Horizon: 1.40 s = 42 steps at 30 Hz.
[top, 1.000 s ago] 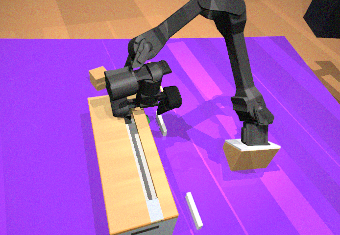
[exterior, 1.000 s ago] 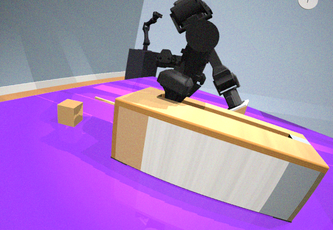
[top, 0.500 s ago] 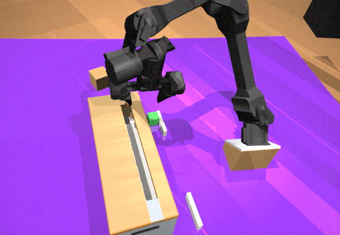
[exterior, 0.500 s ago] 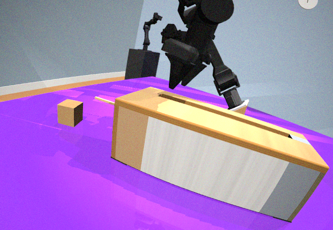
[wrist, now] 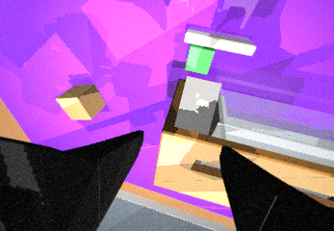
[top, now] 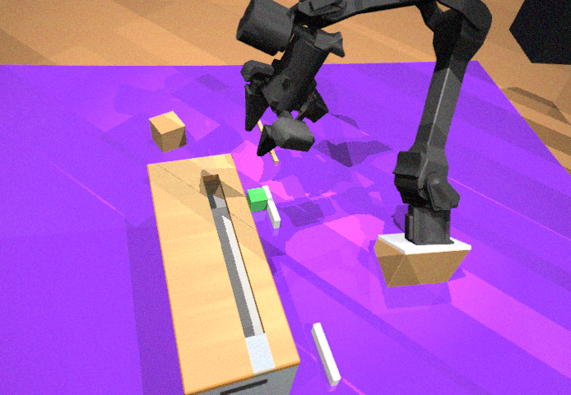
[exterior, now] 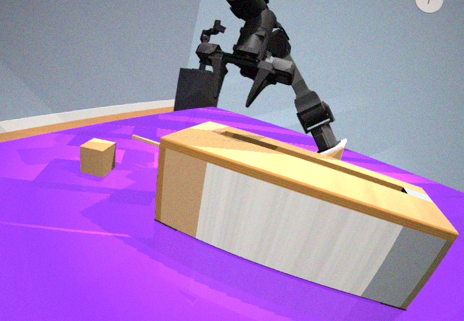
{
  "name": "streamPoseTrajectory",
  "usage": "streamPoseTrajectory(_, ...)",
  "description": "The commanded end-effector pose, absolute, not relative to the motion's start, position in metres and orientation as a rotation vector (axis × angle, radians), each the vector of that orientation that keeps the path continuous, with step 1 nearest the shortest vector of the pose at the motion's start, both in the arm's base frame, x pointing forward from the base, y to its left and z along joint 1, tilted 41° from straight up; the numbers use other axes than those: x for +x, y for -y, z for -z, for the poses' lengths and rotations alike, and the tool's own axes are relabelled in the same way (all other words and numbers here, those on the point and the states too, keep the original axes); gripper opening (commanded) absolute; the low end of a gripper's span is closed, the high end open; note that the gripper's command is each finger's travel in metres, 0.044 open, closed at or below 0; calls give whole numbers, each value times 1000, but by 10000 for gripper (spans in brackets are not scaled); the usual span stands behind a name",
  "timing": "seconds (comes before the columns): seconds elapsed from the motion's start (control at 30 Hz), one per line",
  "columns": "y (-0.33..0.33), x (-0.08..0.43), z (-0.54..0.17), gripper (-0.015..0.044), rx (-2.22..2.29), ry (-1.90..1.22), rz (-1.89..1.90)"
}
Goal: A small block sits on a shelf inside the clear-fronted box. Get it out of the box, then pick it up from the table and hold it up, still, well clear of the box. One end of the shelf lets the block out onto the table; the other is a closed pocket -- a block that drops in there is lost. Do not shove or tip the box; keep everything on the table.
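Observation:
The small green block (top: 257,199) (wrist: 199,59) sits on the table just outside the box, at the front of its far end, beside a short white strip (top: 274,216) (wrist: 232,44). The box hides it in the exterior view. The wooden box (top: 192,279) (exterior: 297,227) (wrist: 174,154) stands upright, with a long slot in its top. My gripper (top: 254,141) (exterior: 232,101) (wrist: 181,143) is open, with nothing between its fingers. It hangs in the air above and beyond the box's far end, tilted, well above the block.
A wooden cube (top: 167,132) (exterior: 97,158) (wrist: 81,102) stands beyond the box's far end. A thin wooden stick (top: 275,159) (exterior: 145,140) lies behind the gripper in the top view. Another white strip (top: 326,354) lies near the box's near end. The arm's base block (top: 419,270) stands right of the box.

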State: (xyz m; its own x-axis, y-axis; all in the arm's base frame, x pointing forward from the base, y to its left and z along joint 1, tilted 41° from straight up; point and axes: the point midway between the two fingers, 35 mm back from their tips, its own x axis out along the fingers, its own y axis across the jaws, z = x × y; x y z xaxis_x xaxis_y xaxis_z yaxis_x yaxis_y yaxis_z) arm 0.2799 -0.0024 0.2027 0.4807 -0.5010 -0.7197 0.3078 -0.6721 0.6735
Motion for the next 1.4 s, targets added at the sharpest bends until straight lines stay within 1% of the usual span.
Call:
streamPoseTrajectory(0.0, 3, 278, -201, 285, 2010, 196, 1274)
streamPoseTrajectory(0.13, 8, 281, -194, 285, 2011, 195, 1277)
streamPoseTrajectory(0.37, 63, 289, -132, 285, 2009, 200, 1270)
streamPoseTrajectory(1.37, 90, 294, -100, 285, 2008, 202, 1272)
